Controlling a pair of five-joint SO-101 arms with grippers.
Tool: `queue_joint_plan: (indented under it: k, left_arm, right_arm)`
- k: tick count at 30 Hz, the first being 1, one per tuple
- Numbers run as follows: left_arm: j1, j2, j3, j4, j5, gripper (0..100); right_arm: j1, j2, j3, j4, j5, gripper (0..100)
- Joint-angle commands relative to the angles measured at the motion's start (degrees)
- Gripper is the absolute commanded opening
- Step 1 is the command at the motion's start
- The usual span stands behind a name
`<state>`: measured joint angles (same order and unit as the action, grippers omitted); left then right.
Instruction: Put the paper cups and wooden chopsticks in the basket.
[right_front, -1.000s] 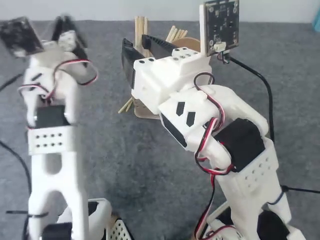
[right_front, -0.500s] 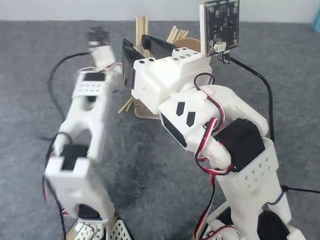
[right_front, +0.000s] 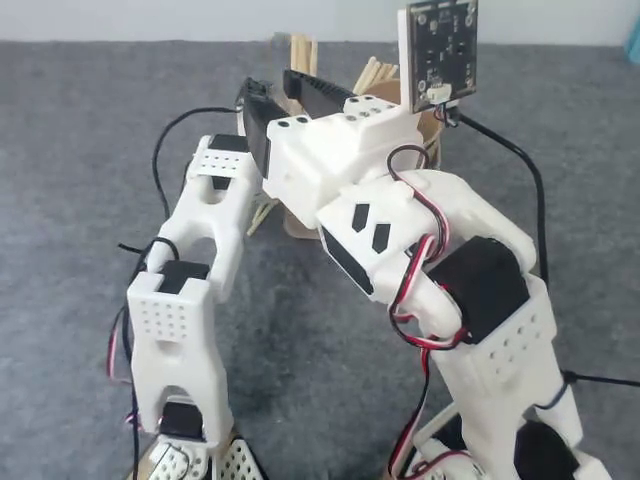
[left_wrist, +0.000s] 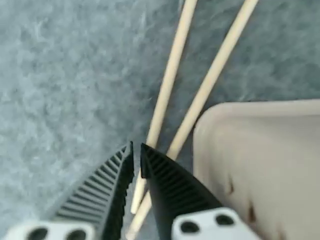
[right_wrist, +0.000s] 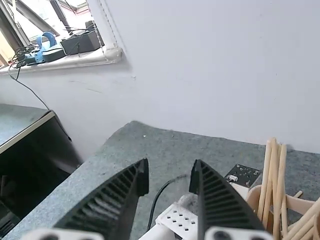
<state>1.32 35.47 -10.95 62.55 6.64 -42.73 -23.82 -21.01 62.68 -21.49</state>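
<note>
Down at the lower left of the high view, the left arm rises from its base and stretches up toward the centre, where its far end passes behind the right arm's hand. In its wrist view the left hand has its black ribbed fingers pressed nearly together, with only a slit between the tips. It hangs over two chopsticks that lie side by side on the grey tabletop and run slantwise from the top of the frame to below the fingers. Whether the tips touch the wood cannot be told. At the right of that frame, the rounded beige corner of the basket sits just beside the nearer chopstick.

At the centre of the high view, the basket's lower edge peeks out under the right hand, and a bundle of sticks stands up out of it at the top centre. The right hand is held above the basket with its fingers spread and nothing between them, as its wrist view shows. The bundle appears at the lower right there.

Right of centre, the right arm fills the frame down to the bottom edge.
</note>
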Motion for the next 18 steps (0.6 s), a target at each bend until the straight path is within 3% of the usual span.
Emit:
queue_joint_plan:
  k: [1,9,18]
  left_arm:
    - [3.6,-1.9,-4.8,0.4,2.5,2]
    - [9.6,-3.7,-5.5,0.1,2.5,2]
    - [5.3,-3.7,-5.2,-9.1,2.5,2]
  right_arm:
    - [0.9,0.2,-0.2,-1.9,1.1,14.1]
    - [0.9,0.2,0.7,-2.7,1.1,14.1]
    - [0.9,0.2,0.7,-2.6,1.1,14.1]
